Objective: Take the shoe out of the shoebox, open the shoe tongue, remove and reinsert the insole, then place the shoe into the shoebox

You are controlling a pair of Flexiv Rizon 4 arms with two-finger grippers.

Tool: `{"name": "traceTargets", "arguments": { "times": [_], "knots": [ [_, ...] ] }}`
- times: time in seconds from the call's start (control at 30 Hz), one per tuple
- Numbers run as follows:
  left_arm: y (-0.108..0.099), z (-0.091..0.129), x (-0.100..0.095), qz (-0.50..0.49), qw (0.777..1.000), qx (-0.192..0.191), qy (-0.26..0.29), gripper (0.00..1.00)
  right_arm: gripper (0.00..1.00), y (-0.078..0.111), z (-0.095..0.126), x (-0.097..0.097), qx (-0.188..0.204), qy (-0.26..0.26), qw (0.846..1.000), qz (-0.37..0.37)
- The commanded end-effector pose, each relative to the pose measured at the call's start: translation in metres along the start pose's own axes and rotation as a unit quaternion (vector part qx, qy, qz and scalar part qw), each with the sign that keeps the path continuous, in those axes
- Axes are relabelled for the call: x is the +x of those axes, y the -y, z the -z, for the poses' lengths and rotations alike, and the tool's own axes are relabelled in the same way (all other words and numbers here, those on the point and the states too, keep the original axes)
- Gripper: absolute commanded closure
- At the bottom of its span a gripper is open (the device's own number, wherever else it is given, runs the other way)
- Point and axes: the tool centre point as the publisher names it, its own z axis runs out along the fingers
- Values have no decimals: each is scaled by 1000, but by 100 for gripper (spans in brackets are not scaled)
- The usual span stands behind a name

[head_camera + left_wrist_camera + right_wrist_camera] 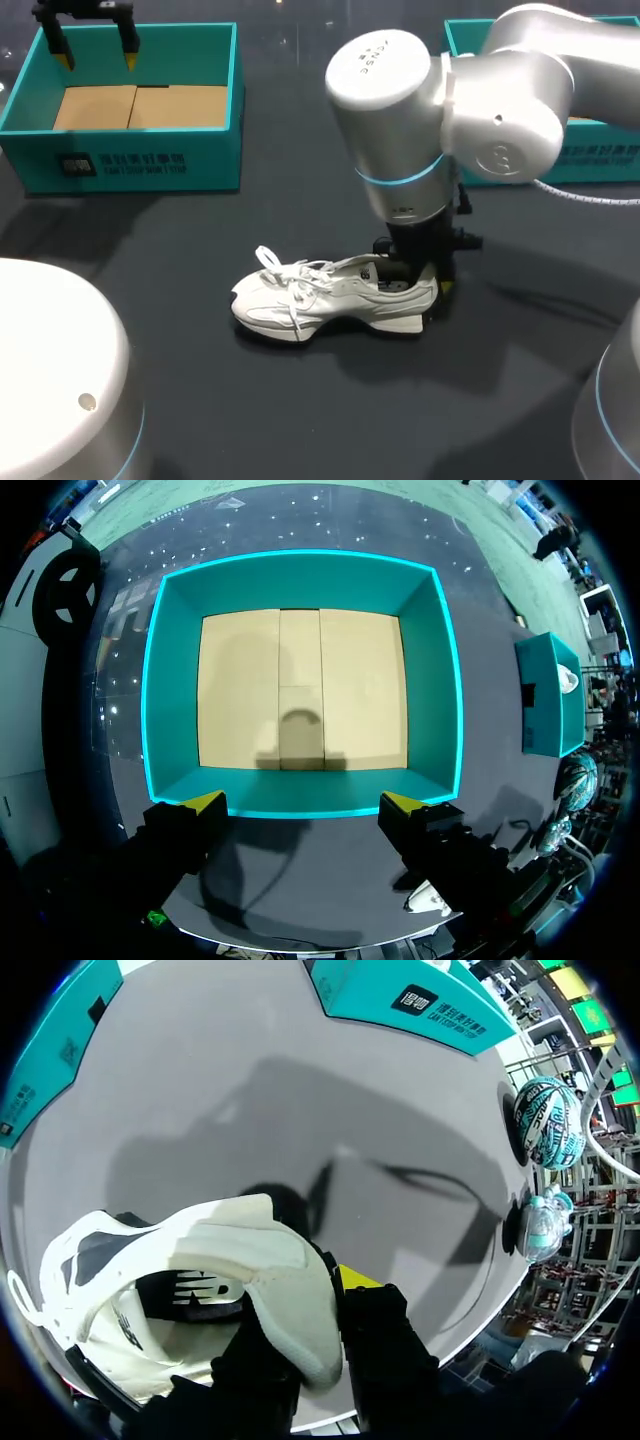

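Now pinching the white lace-up fabric sneaker (330, 295) by its heel collar with the right gripper (420, 282): one finger down inside the opening, the other, yellow-tipped, outside behind the heel, so clamped on the shoe from two sides. Held sole down, by the look of it, just above the dark grey table (300, 420) at lower centre of the head view, toe toward the left, laces (285, 272) loose over the upper, well apart from the open teal cardboard shoebox (130, 155) at upper left. Holding the left gripper (97, 60) above that box's far rim, fingers apart, nothing between them. Seemingly out of the box already, with tongue and insole work ahead. Likely trouble from here: gripping only a thin, soft rim of padding, so risking a slip or a crushed collar under any lift or pull; pivoting about the heel and dragging the toe across the table if lowered with no second hold; snagging a finger in those trailing laces when reaching for the tongue; blocking the dark insole (190, 1295) on its way out with the finger parked inside the heel.
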Motion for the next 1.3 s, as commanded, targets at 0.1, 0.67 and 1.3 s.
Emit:
{"name": "traceTargets", "arguments": {
  "times": [0.1, 0.67, 1.3],
  "knots": [
    [0, 0, 0, 0, 1000, 0, 0, 0, 100, 0, -12, 8, 4, 8, 1000, 4],
    [0, 0, 0, 0, 1000, 0, 0, 0, 100, 0, -32, 12, 26, 2, 999, 19],
    [0, 0, 0, 0, 1000, 0, 0, 0, 0, -8, -15, 3, 39, -34, 998, 38]
  ]
}}
